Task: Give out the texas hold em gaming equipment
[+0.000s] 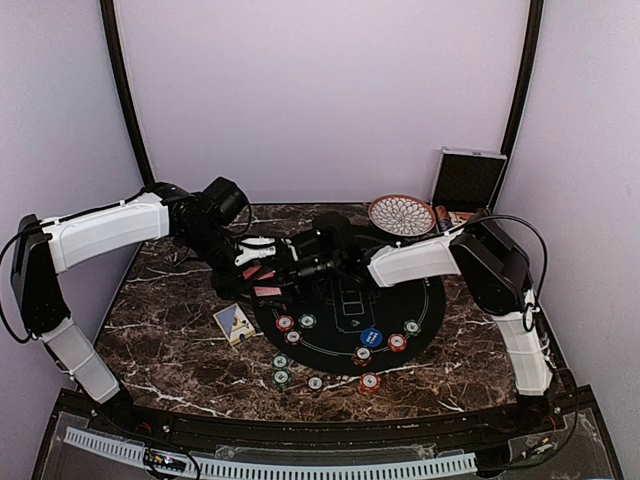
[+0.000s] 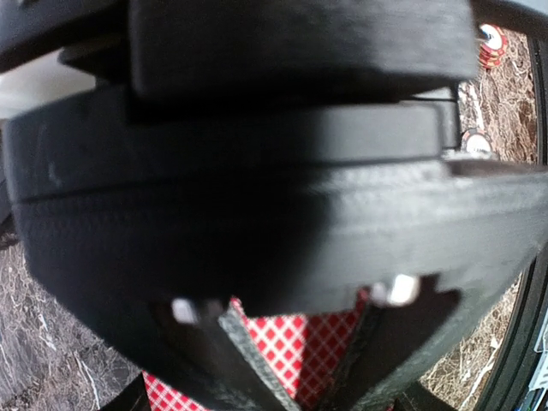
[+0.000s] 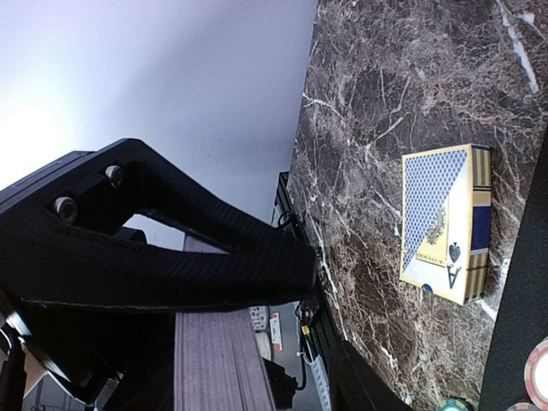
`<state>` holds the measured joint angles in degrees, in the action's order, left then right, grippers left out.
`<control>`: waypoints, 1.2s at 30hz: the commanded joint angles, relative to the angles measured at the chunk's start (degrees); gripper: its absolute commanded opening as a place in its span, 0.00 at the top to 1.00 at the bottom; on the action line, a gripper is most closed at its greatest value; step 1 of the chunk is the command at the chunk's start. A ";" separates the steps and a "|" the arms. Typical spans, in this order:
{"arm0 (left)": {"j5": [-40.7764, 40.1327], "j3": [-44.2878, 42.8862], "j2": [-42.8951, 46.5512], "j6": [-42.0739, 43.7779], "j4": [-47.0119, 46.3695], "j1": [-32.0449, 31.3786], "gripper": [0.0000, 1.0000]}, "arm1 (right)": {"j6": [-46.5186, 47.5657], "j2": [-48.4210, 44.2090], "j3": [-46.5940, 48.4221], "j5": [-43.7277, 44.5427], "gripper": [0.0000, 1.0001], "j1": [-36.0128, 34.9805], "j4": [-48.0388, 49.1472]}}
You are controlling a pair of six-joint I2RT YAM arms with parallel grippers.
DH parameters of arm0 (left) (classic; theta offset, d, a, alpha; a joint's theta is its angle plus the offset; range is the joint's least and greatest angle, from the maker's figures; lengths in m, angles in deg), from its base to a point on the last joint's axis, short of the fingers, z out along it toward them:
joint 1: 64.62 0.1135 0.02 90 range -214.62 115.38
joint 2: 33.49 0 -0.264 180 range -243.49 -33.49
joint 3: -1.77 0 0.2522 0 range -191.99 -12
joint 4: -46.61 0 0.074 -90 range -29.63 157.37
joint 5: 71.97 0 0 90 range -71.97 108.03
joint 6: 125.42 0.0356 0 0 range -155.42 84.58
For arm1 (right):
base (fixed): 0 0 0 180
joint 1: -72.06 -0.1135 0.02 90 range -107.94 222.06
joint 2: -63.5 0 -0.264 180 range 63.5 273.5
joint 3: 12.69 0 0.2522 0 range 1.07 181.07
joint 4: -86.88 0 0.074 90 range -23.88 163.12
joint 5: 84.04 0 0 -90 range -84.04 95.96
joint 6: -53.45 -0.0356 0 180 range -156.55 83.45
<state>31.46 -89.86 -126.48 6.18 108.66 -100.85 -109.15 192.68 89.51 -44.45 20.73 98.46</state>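
My left gripper (image 1: 258,260) is shut on a deck of red-checked playing cards (image 2: 291,342), held over the left edge of the round black mat (image 1: 430,300). In the left wrist view the right gripper's black body fills most of the picture. My right gripper (image 1: 300,264) is right against that deck. Its jaws stand apart, and the deck's grey edge (image 3: 210,377) runs under its upper finger (image 3: 214,257). Red (image 1: 285,323), green (image 1: 307,321) and white chips (image 1: 315,383) and a blue disc (image 1: 371,337) lie on the mat's near side.
A blue and yellow card box (image 1: 233,322) (image 3: 445,223) lies on the marble left of the mat. A patterned bowl (image 1: 400,214) and an open silver case (image 1: 468,178) stand at the back right. Purple walls close in the table on three sides.
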 commanded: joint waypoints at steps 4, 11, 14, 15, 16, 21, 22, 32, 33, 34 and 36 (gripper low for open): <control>2.00 -0.69 2.35 0.34 1.06 -0.24 1.00 | 5.53 -2.67 0.23 5.27 0.51 0.60 -9.35; 2.13 0.10 3.46 0.32 1.12 -0.23 1.00 | 5.91 -5.27 -4.07 6.00 0.51 1.84 -8.68; 2.13 0.24 3.54 0.25 1.05 -0.20 1.00 | 6.15 -6.11 -5.04 6.03 0.51 1.94 -8.61; 2.08 0.25 3.63 0.24 1.07 -0.22 1.00 | 6.23 -6.47 -5.32 6.03 0.51 1.89 -8.56; 2.10 0.30 3.62 0.23 1.07 -0.24 1.00 | 6.35 -6.67 -5.45 6.03 0.51 1.97 -8.63; 2.17 0.51 3.70 0.08 1.02 -0.24 1.00 | 6.39 -7.63 -5.59 5.93 0.51 1.98 -8.80; 2.15 0.52 3.65 0.07 1.02 -0.20 1.00 | 6.15 -7.76 -5.45 5.67 0.51 1.90 -8.41; 2.35 1.49 3.88 -0.56 0.13 -0.23 1.00 | 6.24 -9.14 -4.86 5.73 0.42 1.86 -8.88; 2.46 1.34 3.87 -0.65 0.11 -0.24 1.00 | 5.90 -8.84 -4.49 5.76 0.42 1.73 -8.34; 2.63 1.19 3.74 -0.87 0.12 -0.18 1.00 | 5.51 -8.33 -3.86 5.64 0.41 1.54 -8.10; 3.02 0.63 3.66 -1.03 0.41 -0.22 1.00 | 4.96 -7.35 -2.48 5.40 0.41 1.06 -7.61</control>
<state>32.42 -88.86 -125.58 5.83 108.68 -100.87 -103.32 185.84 85.06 -39.47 22.15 89.32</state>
